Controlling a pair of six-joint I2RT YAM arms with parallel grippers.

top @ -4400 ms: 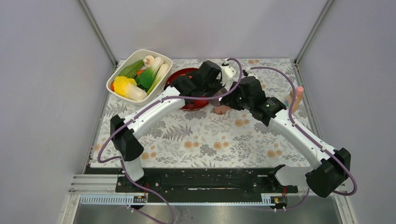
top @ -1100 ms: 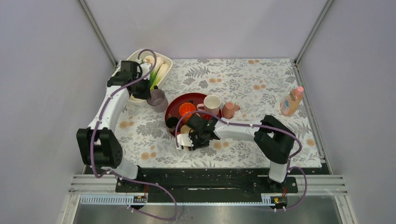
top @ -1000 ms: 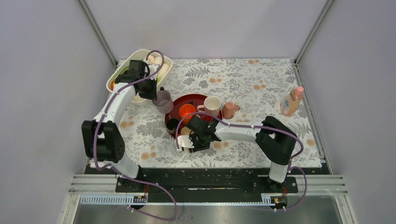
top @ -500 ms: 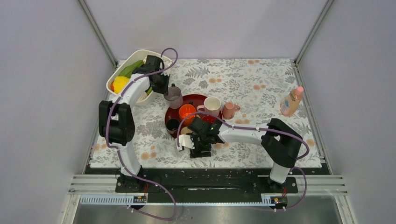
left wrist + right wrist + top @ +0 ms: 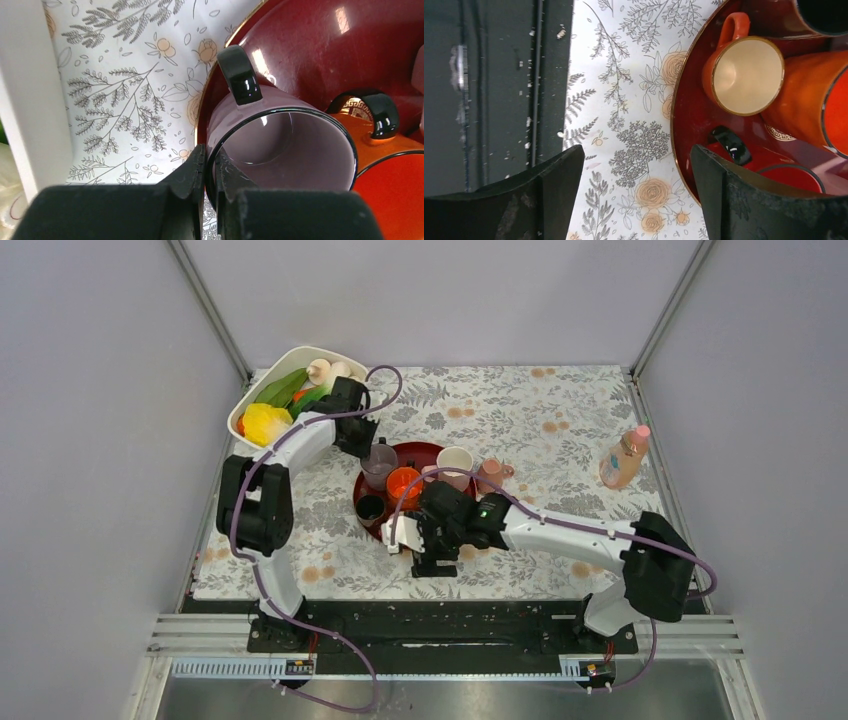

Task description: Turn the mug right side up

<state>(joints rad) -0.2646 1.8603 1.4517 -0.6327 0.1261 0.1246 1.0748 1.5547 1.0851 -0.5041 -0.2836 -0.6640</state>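
Observation:
The purple mug [image 5: 378,462] with a black rim and handle stands mouth up at the far left of the red tray [image 5: 405,449]. My left gripper [image 5: 366,444] is shut on its rim. In the left wrist view one finger is inside and one outside the purple mug's [image 5: 280,145] wall, where my left gripper [image 5: 210,167] pinches it. Whether the mug rests on the tray [image 5: 310,50] I cannot tell. My right gripper [image 5: 418,545] is open and empty over the cloth at the tray's near edge, which also shows in the right wrist view [image 5: 644,200].
On the tray stand an orange mug [image 5: 403,483], a cream mug [image 5: 455,462], a black mug [image 5: 370,507] and a small orange cup [image 5: 746,75]. A pink cup [image 5: 490,475] stands beside it. A white basket [image 5: 285,400] of vegetables is back left, a bottle [image 5: 625,458] right.
My left gripper has carried the purple mug from beside the basket rightward to the tray's left part. My right gripper has drawn back toward the near edge, now open.

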